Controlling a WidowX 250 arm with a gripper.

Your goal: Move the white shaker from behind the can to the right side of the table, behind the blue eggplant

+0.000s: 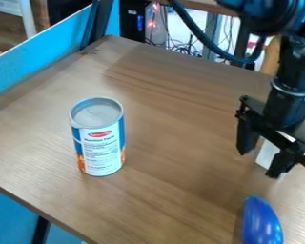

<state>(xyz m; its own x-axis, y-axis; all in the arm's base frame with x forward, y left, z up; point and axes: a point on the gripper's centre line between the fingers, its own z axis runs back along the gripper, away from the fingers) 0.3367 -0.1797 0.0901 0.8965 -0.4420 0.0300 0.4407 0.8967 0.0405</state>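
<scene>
Hanging with its fingers spread wide and holding nothing, the black gripper (264, 155) has a shiny blue toy (262, 223) off to its near side, likely light, hard and slippery, best grabbed around its fat middle, while a can (99, 138) stands well off to the gripper's side.

Open table surface (161, 128) is lying between the can (101, 138) and the arm, offering passage. The can is standing upright at left; a blue object (262, 223) is obstructing the near right side.
</scene>
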